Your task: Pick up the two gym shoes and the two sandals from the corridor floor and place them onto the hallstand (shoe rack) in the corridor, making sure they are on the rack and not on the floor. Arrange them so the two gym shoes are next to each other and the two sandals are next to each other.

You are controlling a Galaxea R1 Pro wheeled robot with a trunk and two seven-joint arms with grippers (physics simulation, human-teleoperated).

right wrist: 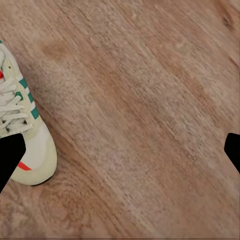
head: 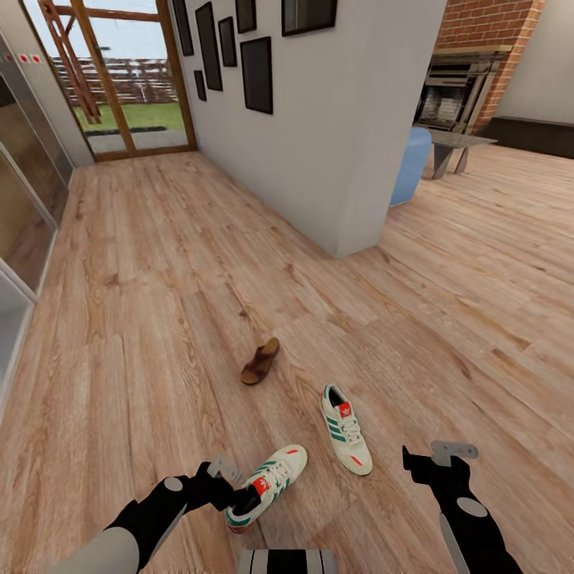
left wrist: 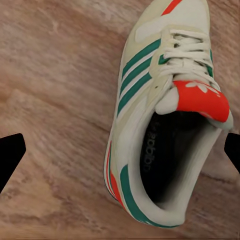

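While the hallstand was nowhere among these views, the corridor floor (head: 159,319) spread wide in pale wood planks, and 3 of the 4 shoes lay on it ahead of the robot. The left arm reached low toward the nearer gym shoe (head: 266,486), and the left gripper (head: 231,488) sat at that shoe's heel end. In the left wrist view its fingers stood apart, 1 dark tip (left wrist: 11,157) at each edge of the picture, with the shoe (left wrist: 167,115) between them but nearer one tip, and nothing clamped yet. The step in hand looked like the grasp of this shoe. To do it well, I judged the gripper should centre itself over the heel collar, so the fingers straddle the narrow width across the sole rather than its length, then descend squarely before closing.

That shoe's long axis ran diagonally, its toe pointing up and to the right in the head view, its heel toward the robot's left arm. The second gym shoe (head: 345,429) lay just beside it, toe toward the robot, heel away. The right gripper (head: 425,462) hovered open over bare floor, that shoe's toe (right wrist: 22,145) near one fingertip. The lone sandal (head: 261,361) lay farther off, apart from both.
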